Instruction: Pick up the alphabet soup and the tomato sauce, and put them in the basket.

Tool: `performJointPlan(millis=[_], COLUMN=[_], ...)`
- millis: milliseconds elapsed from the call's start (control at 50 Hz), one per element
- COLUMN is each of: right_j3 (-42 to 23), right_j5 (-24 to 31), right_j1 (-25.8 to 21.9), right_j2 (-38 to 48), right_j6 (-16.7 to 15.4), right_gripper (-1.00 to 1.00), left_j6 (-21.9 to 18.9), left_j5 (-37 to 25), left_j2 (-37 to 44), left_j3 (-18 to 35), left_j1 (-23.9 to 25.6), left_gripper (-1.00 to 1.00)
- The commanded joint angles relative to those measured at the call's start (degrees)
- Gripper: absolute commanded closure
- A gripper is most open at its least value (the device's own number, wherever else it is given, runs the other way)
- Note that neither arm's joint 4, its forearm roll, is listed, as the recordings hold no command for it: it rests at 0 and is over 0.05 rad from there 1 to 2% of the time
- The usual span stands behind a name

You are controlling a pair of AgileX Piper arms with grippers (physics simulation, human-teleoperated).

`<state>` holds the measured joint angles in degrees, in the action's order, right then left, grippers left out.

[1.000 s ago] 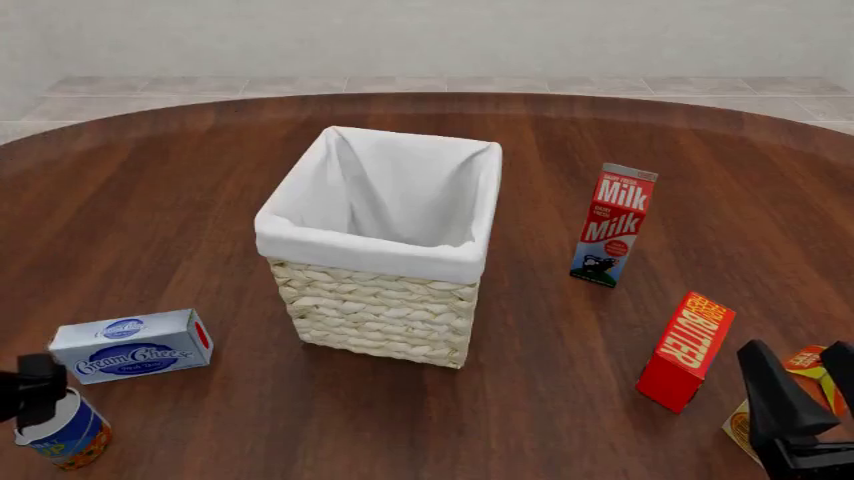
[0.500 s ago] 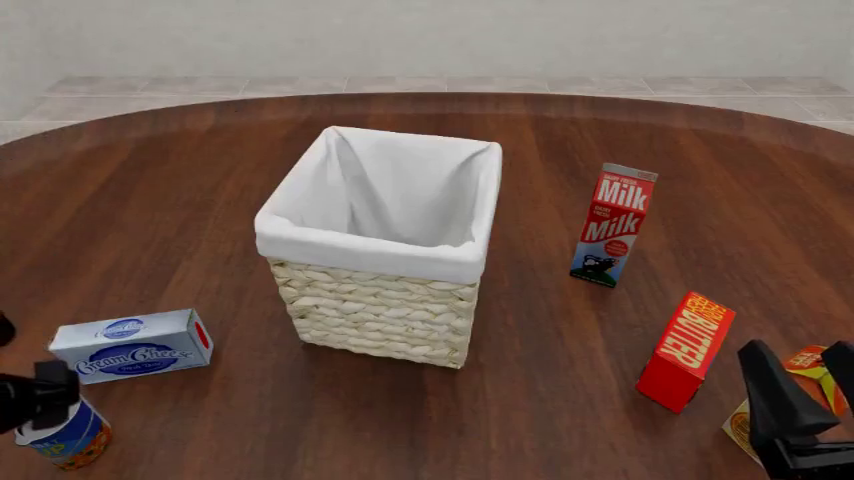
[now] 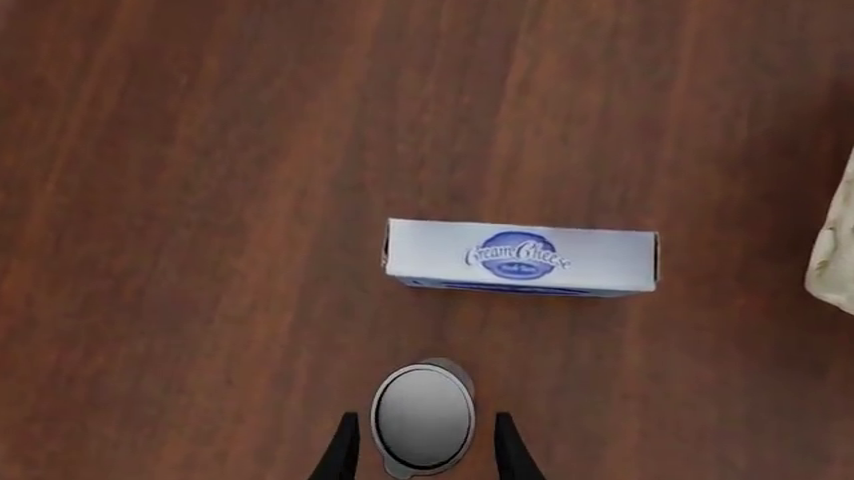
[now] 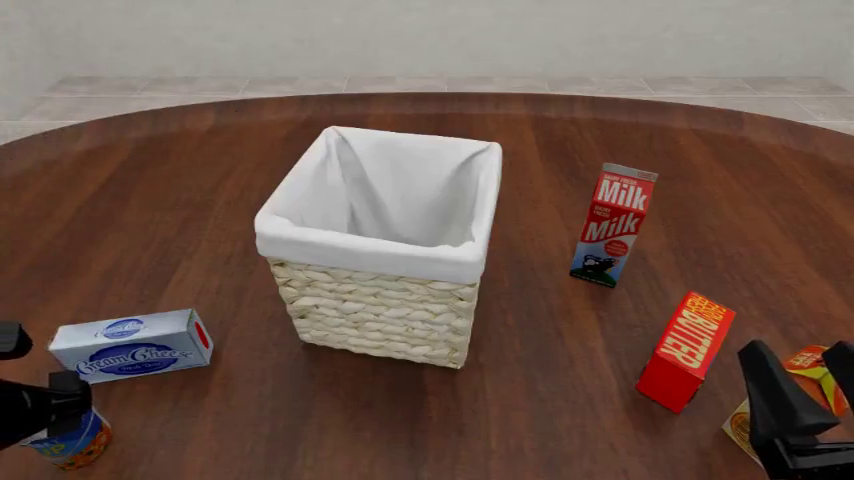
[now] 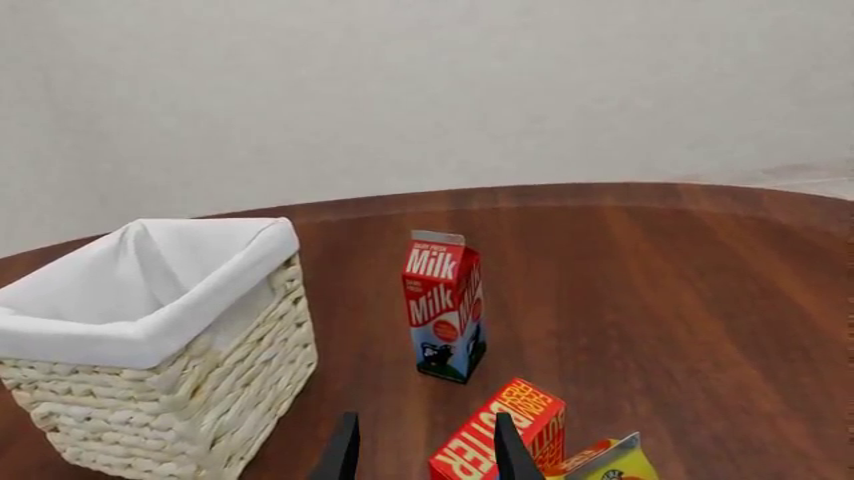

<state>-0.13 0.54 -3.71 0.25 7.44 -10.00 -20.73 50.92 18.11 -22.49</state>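
Lowered since the earlier frames, the left hand [image 4: 34,412] now sits further down over the alphabet soup [image 4: 74,443], covering more of the can at the near left edge of the desk [image 4: 200,180]. In the left wrist view the can's silver-grey top [image 3: 422,417] lies between the two fingers [image 3: 342,455], which stand apart on either side of it; contact cannot be confirmed. The tomato sauce does not appear in any view.

The basket [image 4: 380,310] stands upright near the desk's centre, well apart from the soup. Its white liner [image 4: 387,195] is folded over the rim; the visible part of the interior shows only cloth.

A box lettered "Cream Cheese" [image 4: 134,346] lies on its side just beyond the soup, between the can and the basket. Right of the basket stands a carton marked "Milk" [image 4: 614,225]. Nearer, a red box marked "BUTTER" [image 4: 686,351] lies flat, beside an orange and yellow package [image 4: 787,390].

The right hand [image 4: 801,400] hovers at the near right, fingers [image 5: 344,450] apart, holding nothing.
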Motion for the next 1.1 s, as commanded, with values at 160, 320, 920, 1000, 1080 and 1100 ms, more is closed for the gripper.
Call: performJointPlan(millis=[160,320,920,1000,1080,1100], right_j3=[0.0,0.0,0.0,0.01,0.01,0.01], right_j5=[-0.01,0.0,0.05,0.04,0.02,0.04], right_j1=[0.16,0.14,0.25,0.29,0.28,0.27], right_j2=[-0.05,-0.03,-0.11,-0.12,-0.11,-0.12], right_j6=[-0.11,-0.24,-0.33,-0.34,-0.38,-0.39], right_gripper=[-1.0,-1.0,-1.0,-1.0,-1.0,-1.0], left_j6=[-0.05,0.09,0.24,0.09,-0.01,0.15], left_j5=[4.59,6.45,13.01,13.71,14.23,14.28], left_j2=[3.08,4.52,9.37,9.82,10.23,10.25], left_j3=[-2.49,-3.54,-6.8,-7.28,-7.48,-7.57], left_j1=[-0.64,-1.14,-1.76,-1.95,-2.24,-2.13], left_gripper=[-1.0,-1.0,-1.0,-1.0,-1.0,-1.0])
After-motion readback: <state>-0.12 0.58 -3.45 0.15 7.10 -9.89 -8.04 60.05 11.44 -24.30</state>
